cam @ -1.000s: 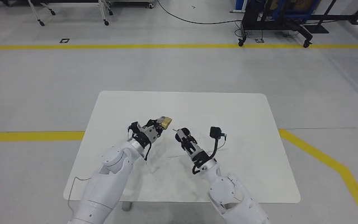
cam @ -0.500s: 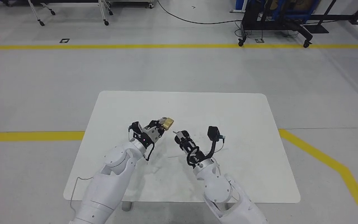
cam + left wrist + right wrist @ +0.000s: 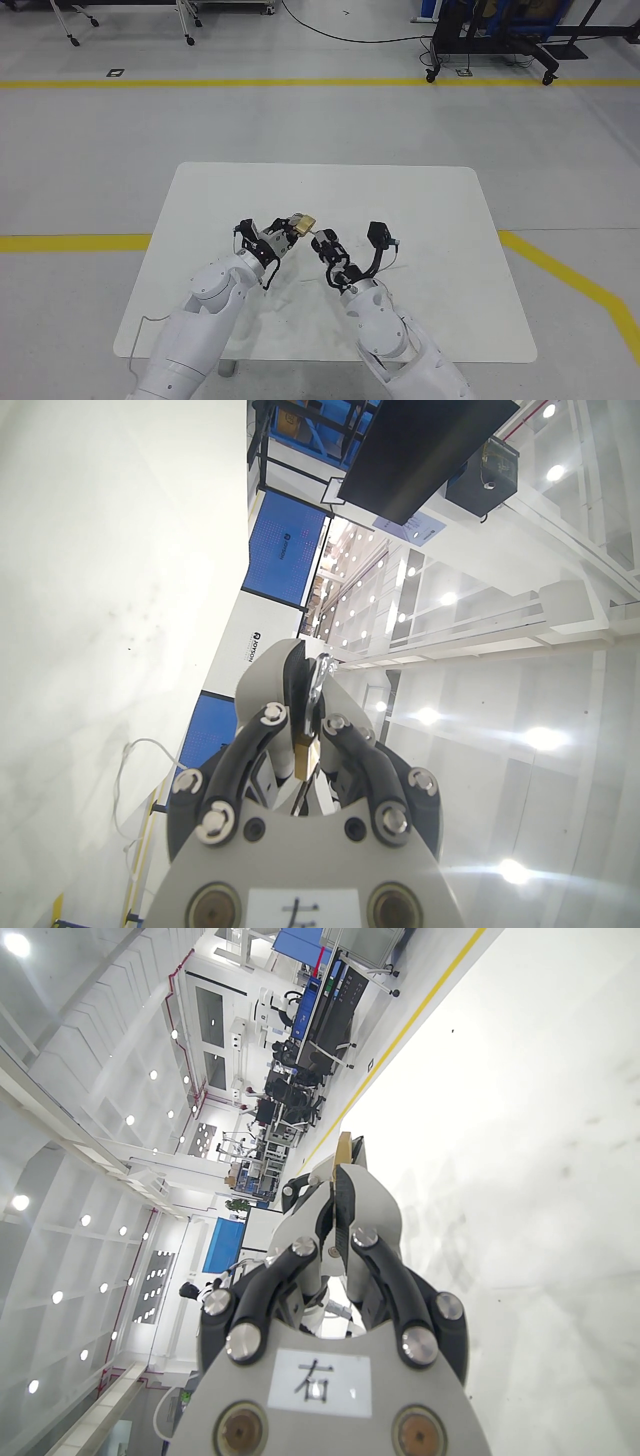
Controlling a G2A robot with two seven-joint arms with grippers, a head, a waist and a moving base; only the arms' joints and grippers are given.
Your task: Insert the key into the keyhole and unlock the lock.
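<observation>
A small brass padlock (image 3: 301, 221) is held above the middle of the white table (image 3: 420, 200), with my left gripper (image 3: 284, 229) shut on it. In the left wrist view its brass body (image 3: 306, 756) sits between the fingers and its silver metal part (image 3: 321, 677) reaches the fingertips. My right gripper (image 3: 321, 238) is shut on the key (image 3: 332, 1208), a thin metal blade seen edge-on. The key's tip points at the padlock (image 3: 344, 1149) and lies right beside it; I cannot tell whether they touch.
A thin white cable (image 3: 124, 762) runs along the table near the left arm. The table's far half (image 3: 330, 185) is bare white surface. Yellow floor lines (image 3: 70, 242) run past both sides of the table.
The two grippers have closed the gap between them: the right one mainly came down a little, and the left one shifted the padlock slightly right. Both stay shut.
</observation>
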